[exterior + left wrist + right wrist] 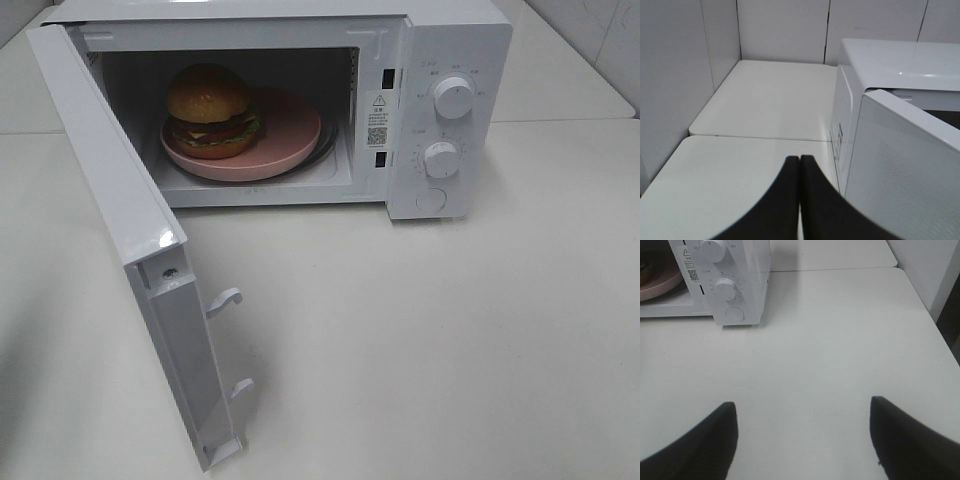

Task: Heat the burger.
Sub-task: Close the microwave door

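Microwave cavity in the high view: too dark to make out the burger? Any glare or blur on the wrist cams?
Exterior high: cavity shadowed, yet burger and plate read clearly; small glare on the door. Left wrist: left gripper soft-edged. Right wrist: even light, right gripper blurred too.

Bright diffuse light; burger [210, 110] shaded inside microwave [480, 50]; small glare on door [130, 230] edge; soft shadow on table [450, 350].

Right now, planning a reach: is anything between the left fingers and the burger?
Yes: the open microwave door stands between the shut left fingers and the burger, which sits inside on the pink plate.
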Motion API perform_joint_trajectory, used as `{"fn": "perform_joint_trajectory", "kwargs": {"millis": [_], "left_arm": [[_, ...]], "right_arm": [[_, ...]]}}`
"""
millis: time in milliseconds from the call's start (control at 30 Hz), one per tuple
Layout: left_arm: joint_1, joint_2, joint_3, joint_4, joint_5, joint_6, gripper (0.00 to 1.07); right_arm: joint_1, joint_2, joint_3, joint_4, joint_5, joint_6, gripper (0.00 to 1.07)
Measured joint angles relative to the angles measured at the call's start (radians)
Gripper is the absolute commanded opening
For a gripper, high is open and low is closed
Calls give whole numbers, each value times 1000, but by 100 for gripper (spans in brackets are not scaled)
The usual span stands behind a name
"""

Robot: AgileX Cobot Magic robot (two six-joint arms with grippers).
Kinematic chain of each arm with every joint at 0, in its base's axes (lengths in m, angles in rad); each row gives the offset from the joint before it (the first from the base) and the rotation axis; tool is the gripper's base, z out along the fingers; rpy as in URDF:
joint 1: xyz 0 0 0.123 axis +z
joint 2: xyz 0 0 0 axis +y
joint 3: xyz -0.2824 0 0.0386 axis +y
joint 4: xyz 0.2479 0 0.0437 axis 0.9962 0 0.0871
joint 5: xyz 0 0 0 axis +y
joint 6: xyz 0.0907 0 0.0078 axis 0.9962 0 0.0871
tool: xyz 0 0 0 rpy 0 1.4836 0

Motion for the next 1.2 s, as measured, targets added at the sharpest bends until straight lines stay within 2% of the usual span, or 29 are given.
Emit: {"fn": "perform_joint_trajectory", "kwargs": {"millis": [267,467,567,600,633,667,700,767,900,933,1000,1033,1067,1100,1200], "left_arm": [[0,3,100,30,-218,0,0],[0,61,136,35,-300,-15,0],[0,120,142,50,-347,-53,0],[0,160,142,78,-379,-85,0],[0,160,142,78,-379,-85,0],[0,205,142,124,-408,-114,0],[0,205,142,124,-408,-114,0],[0,268,142,198,-452,-166,0],[0,325,141,272,-483,-206,0],[0,359,133,324,-487,-239,0],[0,376,126,353,-491,-258,0],[0,405,109,412,-499,-299,0],[0,405,109,412,-499,-299,0],[0,435,94,476,-513,-336,0],[0,486,76,550,-541,-379,0]], "right_arm": [[0,0,0,0,0,0,70],[0,0,0,0,0,0,70],[0,0,0,0,0,0,70],[0,0,0,0,0,0,70],[0,0,0,0,0,0,70],[0,0,0,0,0,0,70],[0,0,0,0,0,0,70],[0,0,0,0,0,0,70],[0,0,0,0,0,0,70],[0,0,0,0,0,0,70],[0,0,0,0,0,0,70],[0,0,0,0,0,0,70],[0,0,0,0,0,0,70],[0,0,0,0,0,0,70],[0,0,0,0,0,0,70]]}}
